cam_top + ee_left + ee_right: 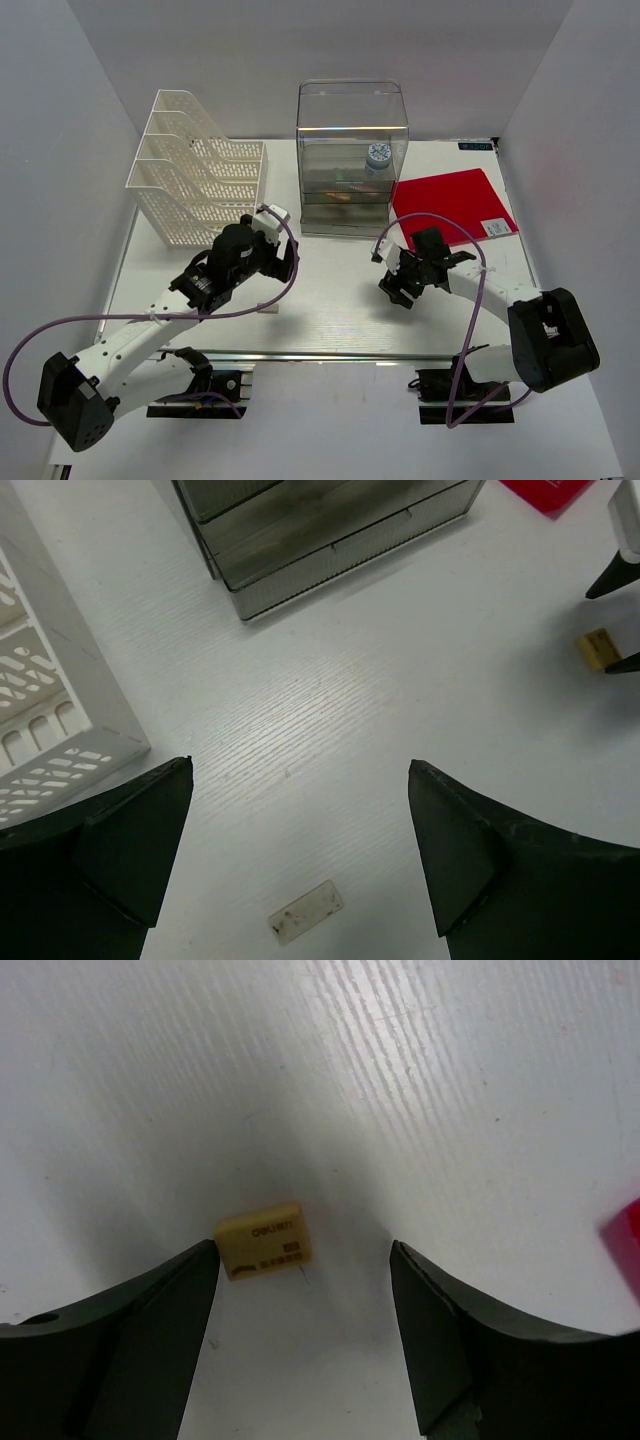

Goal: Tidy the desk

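The desk (330, 315) is a white tabletop with a metal rail along its front edge. My right gripper (398, 292) is open and low over it. In the right wrist view the gripper (303, 1247) straddles a small yellow eraser (263, 1241) lying flat, close to the left finger. The eraser also shows in the left wrist view (598, 647). My left gripper (283, 268) is open and empty. In its wrist view (300, 770) a small flat whitish piece (306, 912) lies on the desk below the jaws; it also shows from the top (268, 308).
A white mesh file rack (195, 170) stands at the back left. A clear plastic drawer box (350, 150) stands at the back middle with a blue-capped bottle (377, 156) inside. A red folder (450, 205) lies at the back right. White walls close in the sides.
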